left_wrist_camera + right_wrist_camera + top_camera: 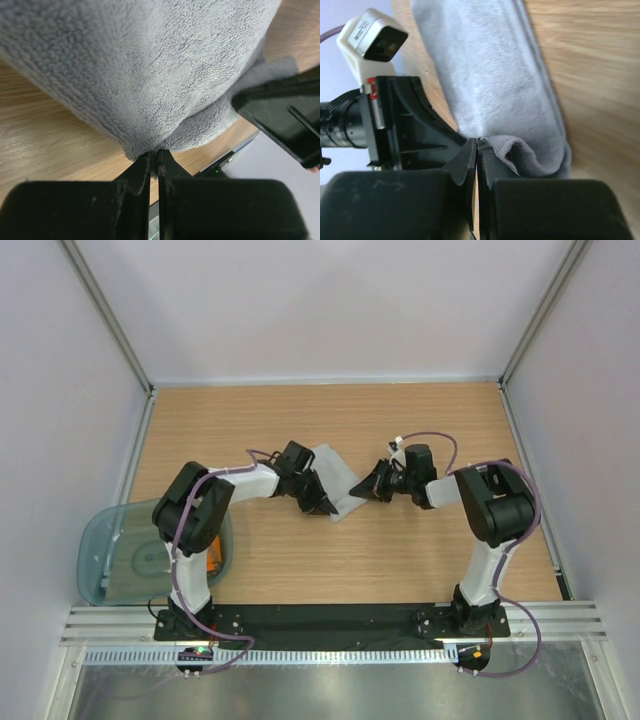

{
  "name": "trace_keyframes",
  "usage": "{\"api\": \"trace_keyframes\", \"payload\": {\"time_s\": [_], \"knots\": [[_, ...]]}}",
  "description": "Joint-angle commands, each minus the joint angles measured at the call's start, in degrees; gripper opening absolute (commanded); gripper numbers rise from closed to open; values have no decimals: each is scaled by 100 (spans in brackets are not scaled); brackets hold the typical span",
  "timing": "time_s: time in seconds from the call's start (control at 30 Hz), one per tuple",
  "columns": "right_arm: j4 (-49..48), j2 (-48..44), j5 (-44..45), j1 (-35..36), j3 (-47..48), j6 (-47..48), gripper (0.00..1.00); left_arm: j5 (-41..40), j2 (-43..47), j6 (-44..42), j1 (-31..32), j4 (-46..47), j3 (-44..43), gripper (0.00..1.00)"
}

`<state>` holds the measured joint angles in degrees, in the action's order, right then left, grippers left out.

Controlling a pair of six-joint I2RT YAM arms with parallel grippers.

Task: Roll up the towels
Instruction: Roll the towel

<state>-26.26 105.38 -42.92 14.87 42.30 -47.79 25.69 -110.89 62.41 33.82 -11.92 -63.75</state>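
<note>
A: Status of the roll?
B: Barely begun, in my judgement. The grey towel [338,478] lies mid-frame, folded over, with no tight roll formed. The left jaws are shut on its edge; the right jaws clamp a fold just beside them.
A: The orange towel [213,563]?
B: A sliver shows at the tub [105,560], lower left, behind the left arm. Rolled or not, I cannot tell.
A: Surroundings?
B: Wooden surface [420,560], pale walls on three sides, a metal rail along the bottom.

The towel [335,478] lies mid-counter [420,550], between the two arms. The left gripper [324,505] meets its near left edge, the right gripper [363,488] its right edge. The tub [100,552] overhangs the counter's near left corner, beside the left arm's base.
</note>
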Motion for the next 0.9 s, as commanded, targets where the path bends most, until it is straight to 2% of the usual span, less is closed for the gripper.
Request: {"api": "trace_keyframes", "payload": {"time_s": [0.0,0.33,0.47,0.53,0.6,0.77,0.87], "knots": [[-976,341,-147,-98,147,-449,5,-302,-178,-238,-157,-381,-41,0],[-3444,1414,-490,-274,-38,-1706,5,-21,-231,-300,-341,-390,29,0],[-3912,1529,-507,-389,-222,-1944,5,15,-100,-361,-438,-381,230,1],[-3939,1538,-472,-389,-231,-1936,5,23,-47,-405,-464,-381,292,2],[-3922,1529,-437,-389,-258,-1901,5,15,15,-423,-491,-372,380,8],[-3441,1249,-244,-293,-328,-1550,5,-73,190,-432,-491,-337,538,31],[-2931,959,-34,-187,-337,-1119,5,-117,217,-414,-491,-337,574,34]]}}
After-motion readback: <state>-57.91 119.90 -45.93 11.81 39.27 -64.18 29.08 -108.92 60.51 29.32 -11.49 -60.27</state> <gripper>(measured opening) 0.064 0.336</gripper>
